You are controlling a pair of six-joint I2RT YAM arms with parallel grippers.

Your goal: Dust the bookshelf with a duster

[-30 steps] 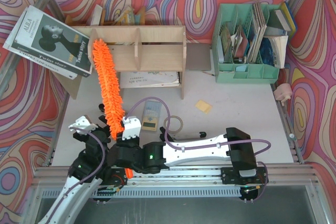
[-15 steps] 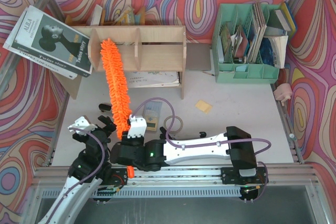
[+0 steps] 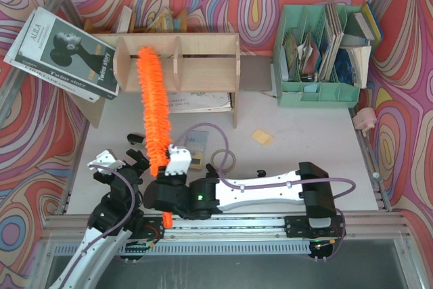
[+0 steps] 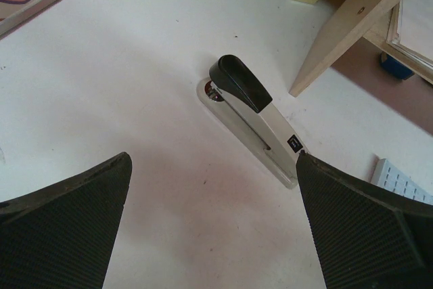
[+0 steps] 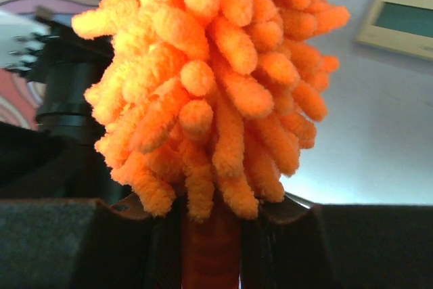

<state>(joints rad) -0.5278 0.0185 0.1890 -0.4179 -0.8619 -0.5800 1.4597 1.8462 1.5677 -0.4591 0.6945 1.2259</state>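
A stapler (image 4: 254, 116) shows clearly only in the left wrist view. It lies on the white table (image 4: 101, 65) beyond the left gripper (image 4: 213, 228), whose fingers are wide apart and hold nothing. The right wrist view shows the right gripper (image 5: 210, 235) squeezing the duster (image 5: 210, 65) by its thin handle. From above, the duster runs long, pointing away from the arms. Its fluffy tip is at the bookshelf (image 3: 203, 65), maybe touching the wood.

Duster (image 5: 216, 79) handle mostly hidden inside right tool (image 5: 211, 241); tip cut off in wrist view.

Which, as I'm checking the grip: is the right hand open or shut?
Shut on the long fluffy orange microfibre duster; the right hand clamps its slim handle.
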